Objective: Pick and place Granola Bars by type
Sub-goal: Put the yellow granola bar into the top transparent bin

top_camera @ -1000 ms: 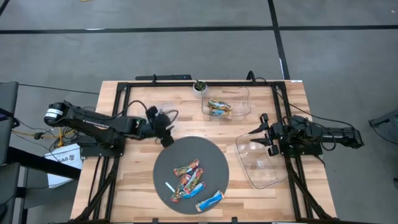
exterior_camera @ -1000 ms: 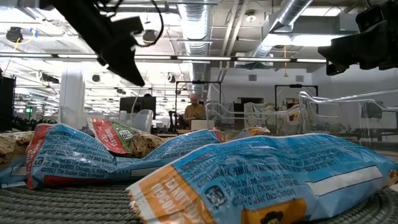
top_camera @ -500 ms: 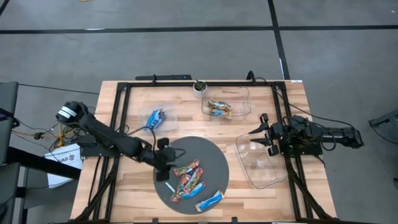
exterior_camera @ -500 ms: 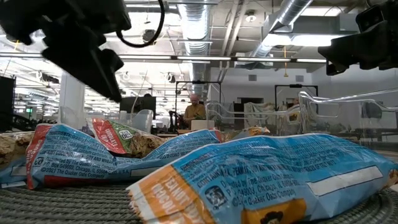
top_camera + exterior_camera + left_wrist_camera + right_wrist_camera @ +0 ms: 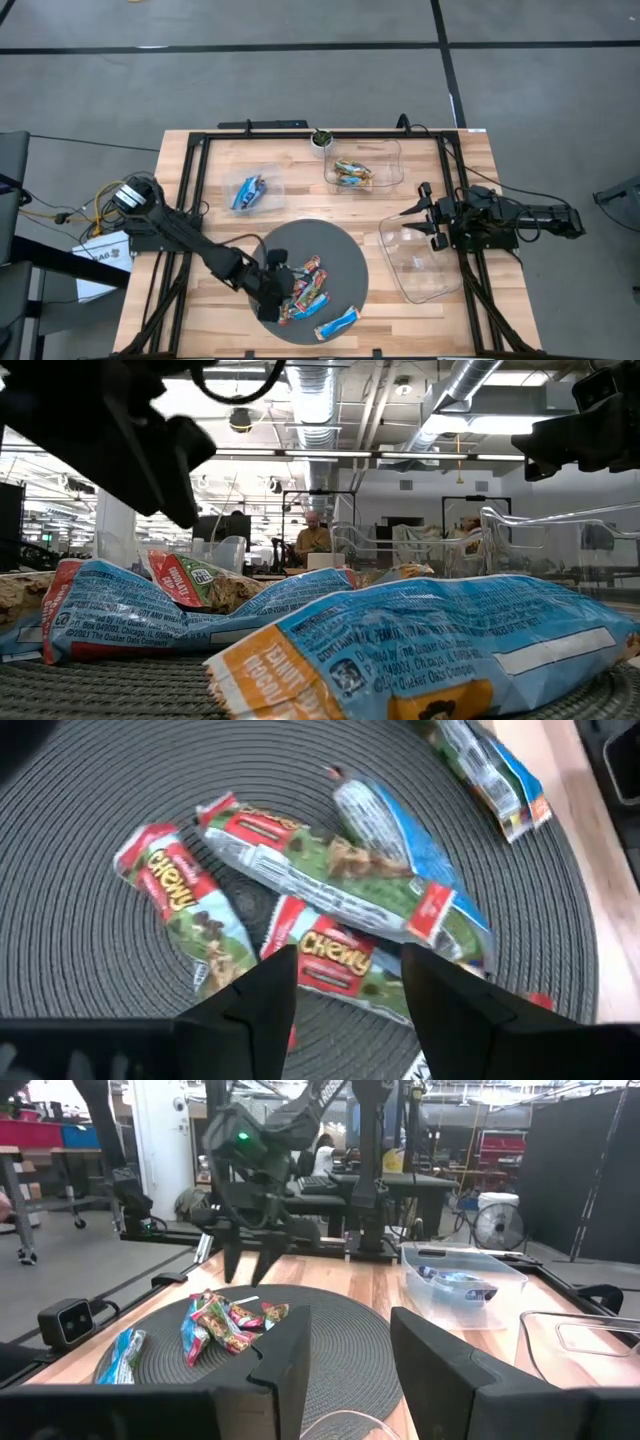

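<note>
Several red-and-green granola bars point(image 5: 303, 284) lie in a heap on a round grey mat point(image 5: 340, 250), with one blue bar point(image 5: 337, 322) near its near edge. My left gripper point(image 5: 345, 995) is open and hovers just above the heap, its fingers on either side of a red bar point(image 5: 335, 960) without touching it. In the right wrist view the left gripper point(image 5: 248, 1265) points down over the bars point(image 5: 225, 1322). Blue bars point(image 5: 248, 191) lie in a clear tub at far left. My right gripper point(image 5: 418, 218) waits open at the right.
A clear tub point(image 5: 363, 168) at the far edge holds more bars, beside a small cup point(image 5: 320, 140). A larger clear tub point(image 5: 420, 265) stands under the right gripper. Black frame rails run along the table's sides. Bare wood lies to the left of the mat.
My left gripper has moved from beside the far-left tub toward the near edge and down, onto the mat over the red-and-green bars. Blue bars now show lying in that tub. The thin white stick on the mat is now hidden under the arm.
</note>
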Controlling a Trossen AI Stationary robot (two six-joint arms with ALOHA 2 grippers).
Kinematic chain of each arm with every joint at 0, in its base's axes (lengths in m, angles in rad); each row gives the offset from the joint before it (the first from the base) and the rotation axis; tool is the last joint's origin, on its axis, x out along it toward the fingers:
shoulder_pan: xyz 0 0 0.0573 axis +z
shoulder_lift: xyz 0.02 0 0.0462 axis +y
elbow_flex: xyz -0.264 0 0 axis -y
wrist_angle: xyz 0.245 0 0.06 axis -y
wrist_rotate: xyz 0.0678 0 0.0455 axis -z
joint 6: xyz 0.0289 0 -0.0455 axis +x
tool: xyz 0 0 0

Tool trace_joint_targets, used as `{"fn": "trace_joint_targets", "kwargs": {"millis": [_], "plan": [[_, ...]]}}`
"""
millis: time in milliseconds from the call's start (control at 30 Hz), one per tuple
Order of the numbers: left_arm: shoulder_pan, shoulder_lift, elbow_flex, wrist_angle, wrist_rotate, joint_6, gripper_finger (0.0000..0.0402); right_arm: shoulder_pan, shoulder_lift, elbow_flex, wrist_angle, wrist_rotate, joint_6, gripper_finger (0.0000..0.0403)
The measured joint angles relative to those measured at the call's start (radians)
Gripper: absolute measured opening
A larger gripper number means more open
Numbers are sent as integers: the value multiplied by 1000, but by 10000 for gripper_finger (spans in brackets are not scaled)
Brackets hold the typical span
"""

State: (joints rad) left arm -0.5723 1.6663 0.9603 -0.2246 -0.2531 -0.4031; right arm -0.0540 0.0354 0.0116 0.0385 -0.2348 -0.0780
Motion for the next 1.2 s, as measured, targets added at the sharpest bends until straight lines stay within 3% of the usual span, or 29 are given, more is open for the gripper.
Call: {"fn": "trace_joint_targets", "kwargs": {"millis": [400, 867, 1200], "plan": [[-74, 209, 357, -195, -73, 42, 174, 0, 0, 0, 0, 0, 0, 133], [-91, 507, 829, -384, -101, -125, 174, 0, 0, 0, 0, 0, 0, 134], [-71, 616, 923, -419, -113, -197, 174, 0, 0, 0, -1, 0, 0, 134]]}}
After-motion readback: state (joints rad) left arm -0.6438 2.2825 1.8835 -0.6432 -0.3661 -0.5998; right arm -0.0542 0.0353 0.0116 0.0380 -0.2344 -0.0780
